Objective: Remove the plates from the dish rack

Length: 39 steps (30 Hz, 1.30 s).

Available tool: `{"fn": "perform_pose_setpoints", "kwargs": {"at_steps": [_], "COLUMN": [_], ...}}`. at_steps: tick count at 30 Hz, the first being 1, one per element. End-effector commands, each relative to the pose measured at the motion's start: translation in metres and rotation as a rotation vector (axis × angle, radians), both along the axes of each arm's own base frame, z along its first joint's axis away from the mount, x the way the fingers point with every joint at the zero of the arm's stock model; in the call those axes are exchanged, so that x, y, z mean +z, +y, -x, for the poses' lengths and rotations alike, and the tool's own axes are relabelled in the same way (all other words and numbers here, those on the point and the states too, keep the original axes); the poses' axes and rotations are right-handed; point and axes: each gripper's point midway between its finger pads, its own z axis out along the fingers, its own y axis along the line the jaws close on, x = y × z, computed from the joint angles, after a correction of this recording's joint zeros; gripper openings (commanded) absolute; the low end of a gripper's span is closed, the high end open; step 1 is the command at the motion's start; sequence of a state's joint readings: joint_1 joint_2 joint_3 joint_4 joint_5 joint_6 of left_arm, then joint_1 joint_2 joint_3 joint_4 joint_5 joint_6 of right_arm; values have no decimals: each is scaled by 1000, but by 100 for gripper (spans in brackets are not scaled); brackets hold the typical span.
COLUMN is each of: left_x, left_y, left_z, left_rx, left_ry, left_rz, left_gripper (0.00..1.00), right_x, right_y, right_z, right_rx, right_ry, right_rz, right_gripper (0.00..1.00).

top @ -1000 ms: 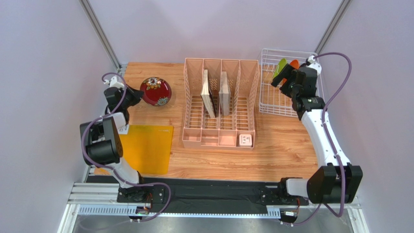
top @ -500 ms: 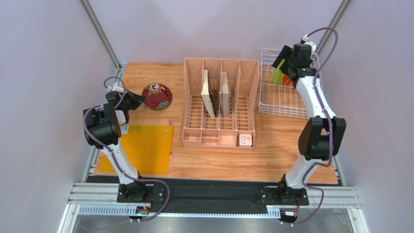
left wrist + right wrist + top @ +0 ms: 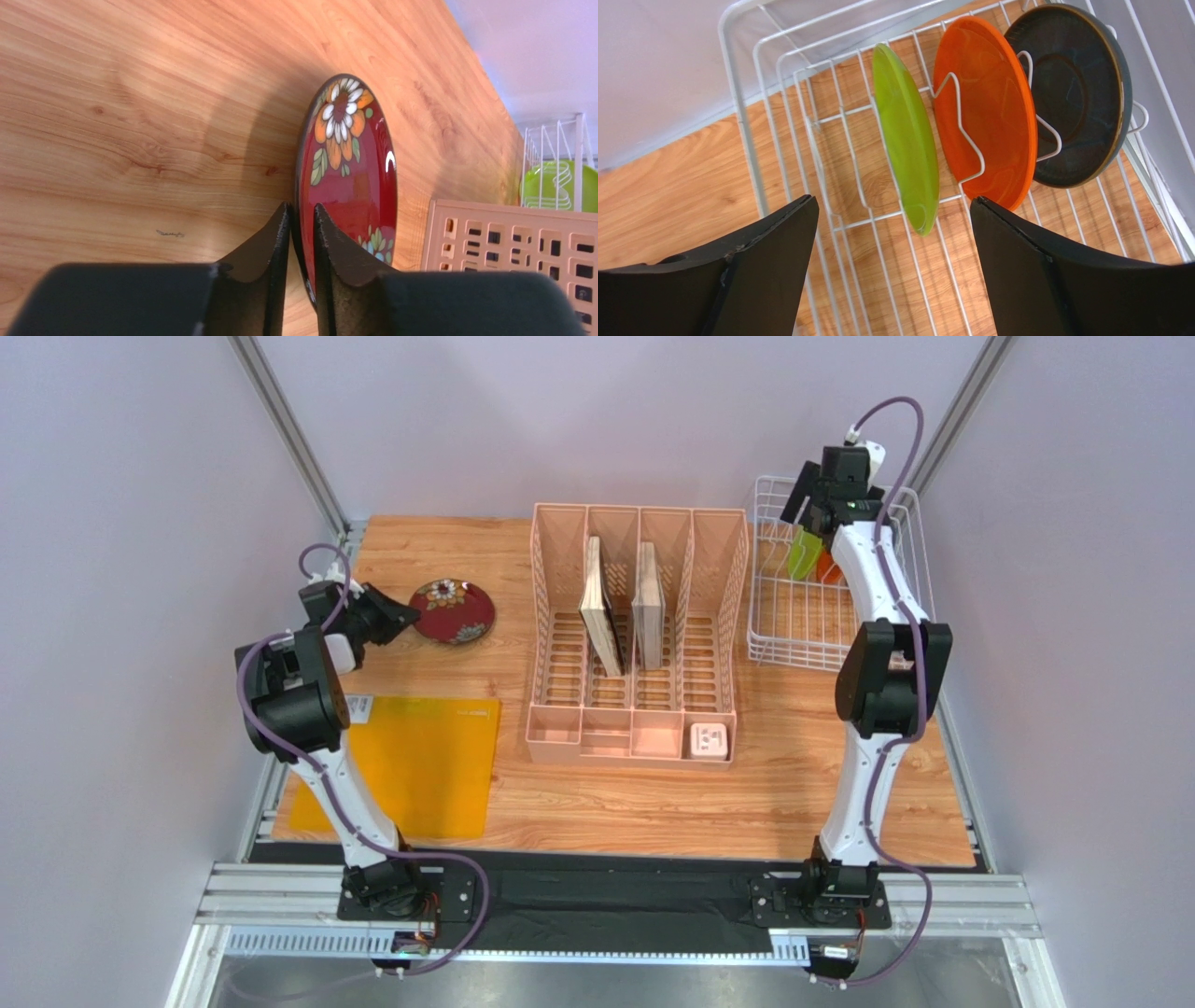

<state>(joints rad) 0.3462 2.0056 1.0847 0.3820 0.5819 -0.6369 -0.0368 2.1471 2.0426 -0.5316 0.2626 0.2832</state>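
Observation:
My left gripper (image 3: pixel 302 210) is shut on the rim of the dark red floral plate (image 3: pixel 347 161), held tilted low over the wooden table at the back left (image 3: pixel 452 611). My right gripper (image 3: pixel 892 199) is open wide above the white wire dish rack (image 3: pixel 744 122) at the back right (image 3: pixel 786 637). The lime green plate (image 3: pixel 906 140) stands on edge in line with the gap between its fingers, apart from them. The orange plate (image 3: pixel 990 105) and the dark grey-teal plate (image 3: pixel 1081 98) stand in the tines beside it.
A pink slotted organizer (image 3: pixel 638 637) with two upright boards fills the table's middle, between the two arms. A flat yellow mat (image 3: pixel 421 763) lies at the front left. Enclosure walls stand close behind the rack and to both sides.
My right arm has stretched down and back, so its open gripper now hangs over the rack's rear. My left gripper has tipped the red plate flatter and lower.

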Motion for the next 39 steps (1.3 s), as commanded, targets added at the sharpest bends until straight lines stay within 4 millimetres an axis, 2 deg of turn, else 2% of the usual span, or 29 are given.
{"fn": "perform_pose_setpoints", "kwargs": {"at_steps": [1,2,3,5,6,10,13,14,16,17,19,20,22,25,29,30,31,33,34,35,36,37,38,39], "left_x": [3,-1,-1,-3,-4,-7,-11,-13,-13,-12,-9,-5,4,19,34,46,47,65,69,73,82,85,92,91], "left_y": [0,1,2,3,3,4,2,0,0,1,1,1,-1,0,2,4,3,1,-1,-1,-2,-2,-2,-2], "left_z": [-2,0,1,2,4,6,9,11,12,11,11,9,11,11,16,17,21,22,23,24,25,27,28,31], "left_rx": [-52,-48,-49,-39,-43,-53,-62,-67,-70,-59,-47,-44,-46,-44,-25,-13,-10,-18,-27,-32,-37,-31,-25,-20], "left_ry": [11,32,38,47,52,87,106,118,121,119,93,71,47,5,-25,-49,-49,-93,-97,-100,-113,-119,-135,-133], "left_rz": [-4,-1,-12,-19,-20,-25,-17,-16,-12,-21,-8,-13,-11,-31,-66,-83,-85,-102,-97,-106,-113,-120,-129,-134], "left_gripper": [25,28,32,34,39,40,41,41,44,48,51,53,54,56,57,58,59,63,63,64,64,65,66,66], "right_x": [-4,0,-9,-16,-17,-27,-32,-41,-42,-48,-49,-51,-50,-46,-36,-33,-31,-21,-9,-4,0,15,22,25], "right_y": [-14,-14,-15,-16,-17,-19,-20,-19,-17,-17,-15,-14,-13,-18,-14,-16,-13,-18,-1,1,-2,2,-2,-2], "right_z": [-11,-15,-16,-21,-21,-26,-32,-34,-38,-39,-40,-40,-40,-35,-27,-26,-25,-21,-21,-20,-17,-13,-10,-6], "right_rx": [-23,-18,-19,-12,-13,-13,-11,-4,2,7,9,15,15,-15,-28,-39,-40,-56,-33,-34,-57,-67,-103,-113], "right_ry": [29,21,40,48,52,65,61,76,72,79,79,81,81,84,73,71,66,51,27,17,14,-10,-19,-22], "right_rz": [98,103,111,117,126,136,136,133,127,125,120,118,126,154,155,172,180,208,214,220,243,255,278,290], "right_gripper": [85,84,84,81,81,80,75,68,62,55,49,38,29,23,9,5,1,0,0,0,0,0,0,0]}}
